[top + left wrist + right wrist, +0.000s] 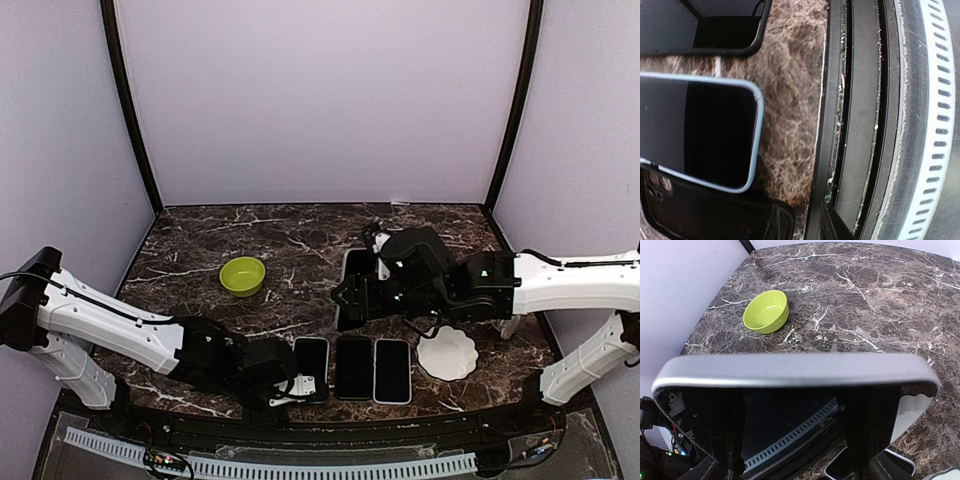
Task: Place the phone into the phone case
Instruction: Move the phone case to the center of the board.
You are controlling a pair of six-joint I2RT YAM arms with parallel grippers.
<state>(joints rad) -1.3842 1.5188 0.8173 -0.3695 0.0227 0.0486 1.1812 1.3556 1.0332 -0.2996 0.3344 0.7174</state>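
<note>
While the right gripper (352,298) hung over the marble table (200,250), right of centre in the top view, it had the phone (790,371) clamped between its fingers, with the jaws set wide across the handset's body. Seen from the right wrist, that phone filled the lower half of the frame, its silver edge running side to side above a dark glossy face, and the green bowl (766,311) sat on the table beyond it, toward the upper left. Below the held phone in the top view, along the lower centre of the frame, three dark pieces lay flat side by side near the table's front edge, apart from the phone: the leftmost slab (312,362), the middle slab (353,367) and the light-rimmed slab (392,370), with a white scalloped dish (447,354) just beside that last. The left gripper (290,386) sat low at the bottom end of the leftmost slab, touching it or nearly so. From the left wrist, a black-rimmed phone (725,35) showed at the upper left, a blue-rimmed case (700,130) at left centre, and a black piece with a round cut-out (670,210) at the lower left. Those left jaws were partly open, not closed on anything.
</note>
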